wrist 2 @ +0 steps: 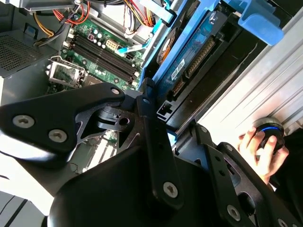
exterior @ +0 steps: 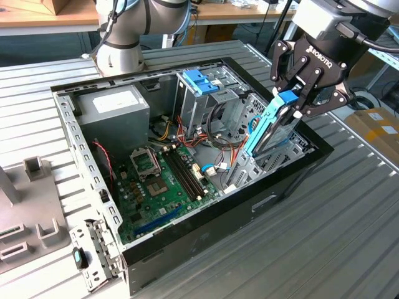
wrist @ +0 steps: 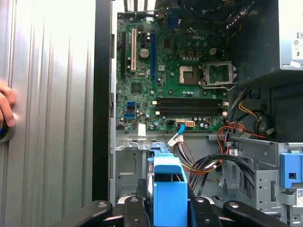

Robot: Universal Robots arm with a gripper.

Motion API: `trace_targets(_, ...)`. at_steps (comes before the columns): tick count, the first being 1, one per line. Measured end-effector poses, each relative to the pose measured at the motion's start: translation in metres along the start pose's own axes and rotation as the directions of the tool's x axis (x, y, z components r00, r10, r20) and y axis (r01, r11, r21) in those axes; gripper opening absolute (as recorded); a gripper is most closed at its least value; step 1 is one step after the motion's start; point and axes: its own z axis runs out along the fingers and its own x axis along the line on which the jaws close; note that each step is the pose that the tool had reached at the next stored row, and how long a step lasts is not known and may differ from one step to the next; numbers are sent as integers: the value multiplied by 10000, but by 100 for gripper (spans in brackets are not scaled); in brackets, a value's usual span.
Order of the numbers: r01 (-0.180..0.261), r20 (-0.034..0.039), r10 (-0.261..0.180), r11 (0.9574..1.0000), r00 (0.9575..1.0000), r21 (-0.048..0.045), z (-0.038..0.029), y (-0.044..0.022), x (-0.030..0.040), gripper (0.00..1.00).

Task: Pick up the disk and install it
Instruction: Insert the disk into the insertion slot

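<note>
The disk (exterior: 267,131) stands on edge, a dark drive framed by bright blue carrier rails, at the side of the open computer case (exterior: 293,171) on the exterior view's right. Its lower end reaches down into the metal bay (exterior: 274,159) there. My gripper (exterior: 290,103) is shut on its upper end, one black finger on each side of the blue handle. In the second wrist view the disk (wrist 2: 189,52) runs away from my gripper (wrist 2: 173,125) beside the motherboard. In the first wrist view the blue carrier end (wrist: 169,189) sits between my fingers (wrist: 135,213).
Inside the case lie the green motherboard (exterior: 162,180), a grey power-supply box (exterior: 115,109) and a metal drive cage with a blue latch (exterior: 201,81), with loose cables (exterior: 218,140) between. A person's hand (wrist 2: 258,146) rests on a round device outside the case. Grey fixtures (exterior: 31,212) stand at the exterior view's left.
</note>
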Motion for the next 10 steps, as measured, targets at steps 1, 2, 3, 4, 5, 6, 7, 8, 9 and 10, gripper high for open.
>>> trace_targets(1,0,-2,0,10000,10000,0,4,0,0,37)
trace_targets(2,0,-3,0,10000,10000,0,10,-1,1,37)
trace_targets(3,0,-3,0,10000,10000,-1,16,-1,1,37)
trace_targets(4,0,-3,0,10000,10000,0,23,-2,2,37)
trace_targets(5,0,-3,0,10000,10000,-1,30,-2,2,37)
trace_targets(6,0,-2,0,10000,10000,0,43,-3,3,37)
trace_targets(7,0,0,0,10000,10000,0,55,-3,4,37)
trace_targets(8,0,-2,0,10000,10000,-1,63,-4,5,37)
trace_targets(9,0,-3,0,10000,10000,0,69,-4,5,37)
trace_targets(10,0,-3,0,10000,10000,0,74,-5,6,37)
